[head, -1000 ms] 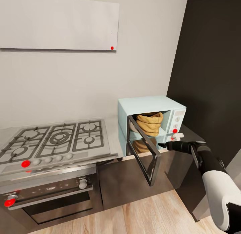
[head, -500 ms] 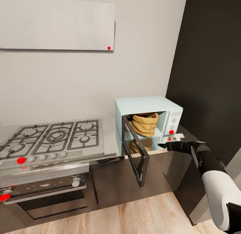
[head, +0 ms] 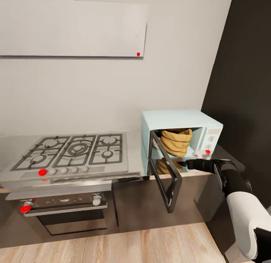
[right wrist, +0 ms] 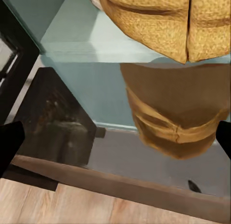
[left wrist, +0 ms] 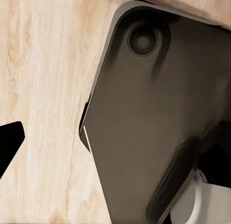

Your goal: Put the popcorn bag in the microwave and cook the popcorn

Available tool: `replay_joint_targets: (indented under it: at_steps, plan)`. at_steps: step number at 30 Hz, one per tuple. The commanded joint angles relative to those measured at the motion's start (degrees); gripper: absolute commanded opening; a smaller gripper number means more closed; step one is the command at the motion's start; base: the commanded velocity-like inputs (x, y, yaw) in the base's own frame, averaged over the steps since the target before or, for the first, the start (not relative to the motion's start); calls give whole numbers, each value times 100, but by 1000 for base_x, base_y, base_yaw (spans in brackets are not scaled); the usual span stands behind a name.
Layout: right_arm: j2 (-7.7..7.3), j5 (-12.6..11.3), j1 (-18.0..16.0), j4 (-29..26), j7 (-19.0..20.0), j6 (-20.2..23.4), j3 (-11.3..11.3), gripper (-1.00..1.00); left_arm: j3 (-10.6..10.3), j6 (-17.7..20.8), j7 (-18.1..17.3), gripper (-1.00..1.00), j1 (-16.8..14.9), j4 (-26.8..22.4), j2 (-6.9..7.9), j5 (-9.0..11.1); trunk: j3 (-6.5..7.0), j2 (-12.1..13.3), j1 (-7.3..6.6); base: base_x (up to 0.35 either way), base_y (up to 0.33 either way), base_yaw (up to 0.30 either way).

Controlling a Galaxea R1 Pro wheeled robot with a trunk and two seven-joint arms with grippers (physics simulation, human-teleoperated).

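The pale mint-blue microwave [head: 180, 121] stands on the grey countertop [head: 134, 152] with its dark glass door [head: 165, 176] swung open toward me. The tan popcorn bag [head: 177, 141] sits upright inside the cavity; in the right wrist view the popcorn bag [right wrist: 163, 21] is mirrored on the glossy countertop. My right gripper [head: 184, 164] hovers just outside the opening, below and in front of the bag. That right gripper [right wrist: 115, 142] is open, holding nothing. My left gripper [left wrist: 113, 139] hangs open over wooden floor [left wrist: 43, 89], beside my dark base.
A grey gas hob [head: 75, 152] with black grates lies left of the microwave, above a steel oven [head: 64, 210] with red knobs. A dark wall panel [head: 244, 86] stands close on the right. A pale hood [head: 71, 29] hangs on the wall above.
The head camera has shifted, so the whole scene sits further right in the picture. The right gripper stays in front of the open microwave, and the bag stays inside.
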Motion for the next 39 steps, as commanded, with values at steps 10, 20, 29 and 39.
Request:
replay_joint_targets:
  at_steps: [10, 20, 29, 39]
  plan:
    - [-51, 90, -4, -80, 39, -269, -783, 100, 9, -8, 15, 100, 2, -9, -3, 16, -6, -5, 1, 0, 0, 43]
    - [-20, 110, 122, -107, 44, -1301, -1239, 100, 9, -8, 15, 100, 2, -9, -3, 16, -6, -5, 1, 0, 0, 0]
    - [8, 100, 204, -98, 46, -1754, -1241, 100, 9, -8, 15, 100, 2, -9, -3, 16, -6, -5, 1, 0, 0, 0]
    - [731, -184, 234, -471, -862, -2117, -1413, 100, 9, -8, 15, 100, 2, -9, -3, 16, -6, -5, 1, 0, 0, 0]
